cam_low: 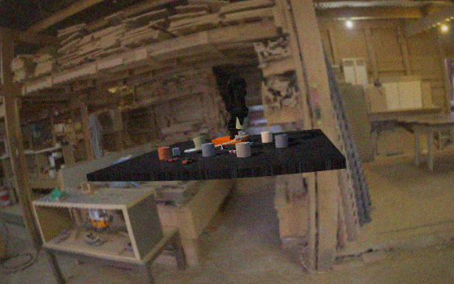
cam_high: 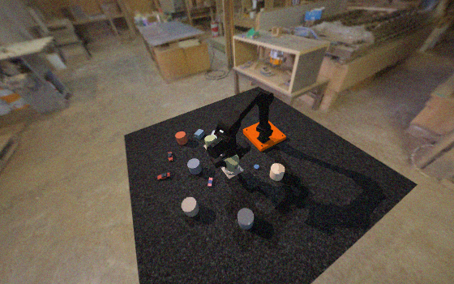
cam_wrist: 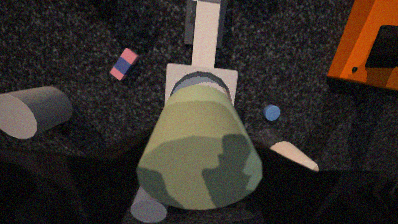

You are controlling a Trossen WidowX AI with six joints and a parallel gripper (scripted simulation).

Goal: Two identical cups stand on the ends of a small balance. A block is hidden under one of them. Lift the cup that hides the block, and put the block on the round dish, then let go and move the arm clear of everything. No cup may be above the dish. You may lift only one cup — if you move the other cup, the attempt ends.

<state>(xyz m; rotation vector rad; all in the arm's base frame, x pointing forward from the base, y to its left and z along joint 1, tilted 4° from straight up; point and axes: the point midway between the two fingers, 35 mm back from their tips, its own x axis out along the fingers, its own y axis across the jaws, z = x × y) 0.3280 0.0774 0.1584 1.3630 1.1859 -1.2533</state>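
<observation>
My gripper [cam_high: 232,162] [cam_wrist: 198,136] is shut on a pale green cup [cam_low: 238,123], holding it above one end of the balance [cam_high: 233,173] [cam_low: 231,141] [cam_wrist: 206,37]. Under the cup, a small grey shape [cam_low: 241,133] [cam_wrist: 200,79] shows at that end; I cannot tell surely whether it is the block. The beam slopes, with this end raised. The other green cup [cam_high: 210,140] [cam_low: 199,141] stands on the lower end. The white round dish [cam_low: 192,150] lies near that end, partly hidden by the arm in the top view.
An orange cylinder [cam_high: 181,138] and blue box [cam_high: 199,134] stand beyond the other cup. A blue-grey cylinder [cam_high: 194,166], a pink-blue block [cam_high: 210,182] and a cream cylinder [cam_high: 277,172] flank the balance. Two red toy cars [cam_high: 164,176] [cam_high: 170,156] and two more cylinders [cam_high: 190,207] [cam_high: 246,219] lie farther out.
</observation>
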